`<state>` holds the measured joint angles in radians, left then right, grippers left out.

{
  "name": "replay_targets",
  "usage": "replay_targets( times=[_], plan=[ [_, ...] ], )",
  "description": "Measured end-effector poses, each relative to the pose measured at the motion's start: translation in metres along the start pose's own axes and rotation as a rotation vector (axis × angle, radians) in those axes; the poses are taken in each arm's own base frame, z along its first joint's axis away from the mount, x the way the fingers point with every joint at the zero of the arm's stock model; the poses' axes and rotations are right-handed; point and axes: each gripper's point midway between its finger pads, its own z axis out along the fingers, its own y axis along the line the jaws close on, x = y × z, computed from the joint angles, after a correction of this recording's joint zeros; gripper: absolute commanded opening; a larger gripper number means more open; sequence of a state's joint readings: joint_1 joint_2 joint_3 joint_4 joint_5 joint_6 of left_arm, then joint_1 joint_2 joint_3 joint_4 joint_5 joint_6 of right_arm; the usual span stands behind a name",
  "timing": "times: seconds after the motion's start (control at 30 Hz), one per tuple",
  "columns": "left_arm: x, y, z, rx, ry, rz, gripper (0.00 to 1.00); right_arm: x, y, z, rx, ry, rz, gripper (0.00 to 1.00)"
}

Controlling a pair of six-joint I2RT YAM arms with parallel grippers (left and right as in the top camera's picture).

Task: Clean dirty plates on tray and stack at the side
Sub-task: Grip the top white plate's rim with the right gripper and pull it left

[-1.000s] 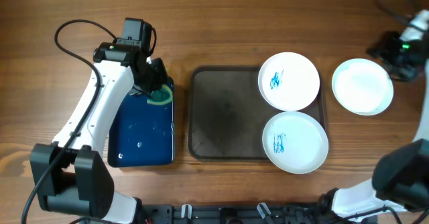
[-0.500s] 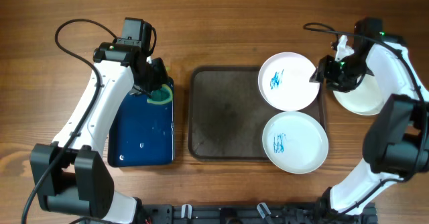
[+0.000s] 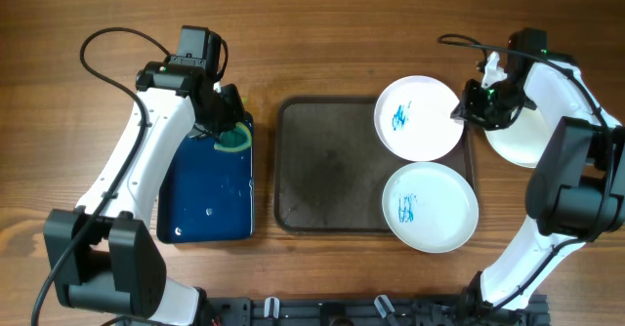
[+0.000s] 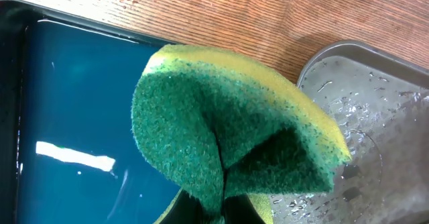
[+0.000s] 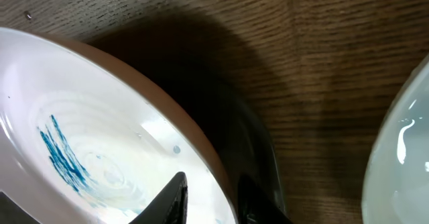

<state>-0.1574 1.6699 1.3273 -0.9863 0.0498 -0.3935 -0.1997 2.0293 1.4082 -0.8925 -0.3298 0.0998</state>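
Note:
Two white plates with blue scribbles lie on the right part of the dark grey-brown tray (image 3: 322,165): an upper plate (image 3: 415,121) and a lower plate (image 3: 430,207). A third, unmarked plate (image 3: 508,145) rests on the table right of the tray, partly under my right arm. My right gripper (image 3: 461,111) is at the upper plate's right rim. In the right wrist view its jaws (image 5: 211,197) are closing around that rim, one finger on the plate's (image 5: 100,150) inner face and one outside. My left gripper (image 3: 227,136) is shut on a green-and-yellow sponge (image 4: 228,130) over the blue tray.
A narrower dark blue tray (image 3: 205,189) holding water lies left of the grey tray. A black cable (image 3: 107,43) loops in the air beside the left arm. The left half of the grey tray is wet and bare.
My right arm has swung in from the far right edge to the upper plate's rim, and its jaws have narrowed around it. The left arm and the sponge have not moved.

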Motion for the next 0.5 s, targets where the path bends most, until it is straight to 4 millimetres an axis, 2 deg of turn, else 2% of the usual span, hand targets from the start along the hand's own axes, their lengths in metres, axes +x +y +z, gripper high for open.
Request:
replay_targets(
  times=[0.1, 0.17, 0.23, 0.33, 0.5],
  plan=[
    [0.0, 0.0, 0.0, 0.0, 0.0, 0.0, 0.04, 0.002, 0.0, 0.005, -0.007, 0.014, 0.009, 0.15],
    [0.0, 0.0, 0.0, 0.0, 0.0, 0.0, 0.04, 0.004, -0.002, 0.011, -0.007, 0.032, 0.017, 0.05],
    [0.0, 0.0, 0.0, 0.0, 0.001, 0.0, 0.04, 0.005, 0.001, 0.014, -0.019, 0.041, 0.014, 0.05],
    [0.0, 0.0, 0.0, 0.0, 0.0, 0.0, 0.04, 0.005, 0.012, 0.017, -0.034, 0.04, -0.01, 0.05],
    [0.0, 0.0, 0.0, 0.001, 0.001, 0.0, 0.04, 0.017, 0.046, 0.028, -0.038, 0.072, -0.1, 0.05]
  ],
)
